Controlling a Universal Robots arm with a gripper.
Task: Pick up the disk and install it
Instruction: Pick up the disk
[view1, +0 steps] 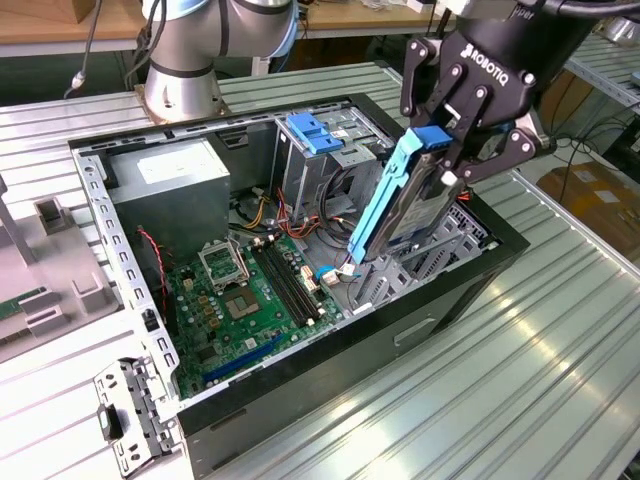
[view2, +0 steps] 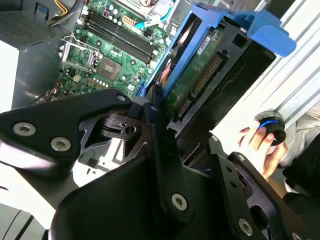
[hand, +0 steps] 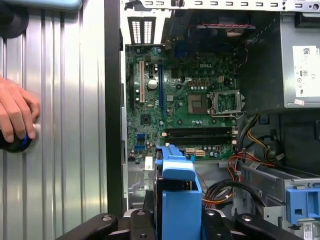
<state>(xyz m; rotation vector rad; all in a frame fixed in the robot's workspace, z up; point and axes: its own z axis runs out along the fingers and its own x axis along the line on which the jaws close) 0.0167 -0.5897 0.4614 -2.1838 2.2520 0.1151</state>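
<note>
The black multi-link metal gripper is clamped on the upper end of the disk, a flat rectangular silver-metal hard drive in a blue plastic carrier frame, with its fingers pressed against the two broad faces. The disk hangs nearly upright over the open black sheet-metal computer case, at the corner towards the exterior view's right, its lower end dipping inside the case walls. In the second wrist view the disk shows a green circuit board with rows of gold contacts on its underside; in the first wrist view its glossy blue carrier tab sits between the finger links. Just beside the lower end lie small blue-and-white cable connectors, and near them a loose bundle of red, yellow and black wires. Next to the disk stands the perforated bare-metal drive cage, topped by a blue plastic latch. A green motherboard with black memory slots covers the case floor, and a grey power-supply box with a white sticker fills the far corner. The case rests on a ribbed aluminium table. On that table, well apart from the case, a person's hand rests on a round black knob with a blue ring
</note>
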